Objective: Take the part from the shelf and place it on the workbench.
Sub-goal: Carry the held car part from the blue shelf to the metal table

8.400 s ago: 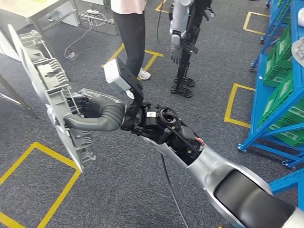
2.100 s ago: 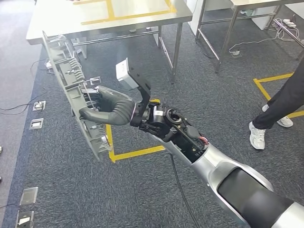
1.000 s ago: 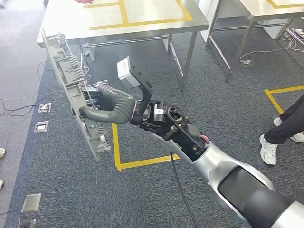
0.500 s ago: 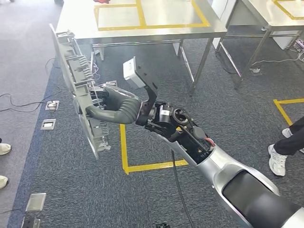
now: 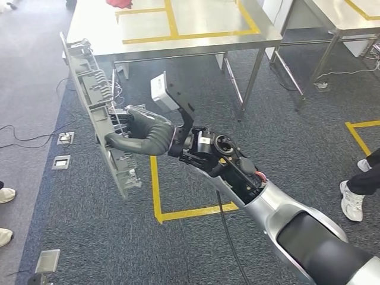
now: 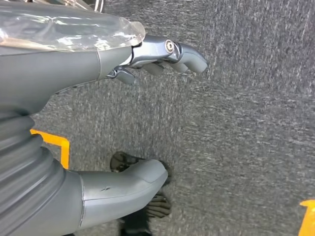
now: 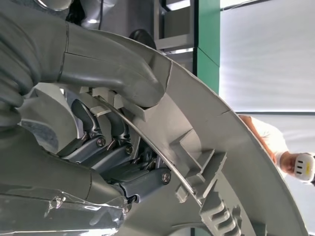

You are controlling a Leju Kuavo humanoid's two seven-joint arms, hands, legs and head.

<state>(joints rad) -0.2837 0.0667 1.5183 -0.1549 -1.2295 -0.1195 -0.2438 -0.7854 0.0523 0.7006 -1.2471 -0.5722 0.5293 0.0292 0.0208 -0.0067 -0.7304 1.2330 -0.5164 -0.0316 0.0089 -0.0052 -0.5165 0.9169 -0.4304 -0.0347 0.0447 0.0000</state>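
The part (image 5: 96, 110) is a long grey ribbed plastic panel, held upright and tilted in the air at the left of the head view. My right hand (image 5: 134, 135) grips it near its middle, thumb on one face and fingers through the ribs. In the right wrist view the thumb and fingers clamp the part (image 7: 208, 162). The steel workbench (image 5: 202, 27), marked with yellow tape lines, stands just beyond the part. My left hand (image 6: 111, 113) hangs over the carpet with fingers apart and nothing in it.
A second steel table (image 5: 350, 15) stands at the far right. A person's legs and white shoes (image 5: 351, 202) are at the right edge, other shoes (image 5: 5, 196) at the left edge. Yellow floor tape (image 5: 157, 190), floor sockets (image 5: 60, 161) and cables lie on the grey carpet.
The camera has turned from the blue shelves toward the workbench, which now lies closer ahead. My right hand keeps the same grip on the part throughout.
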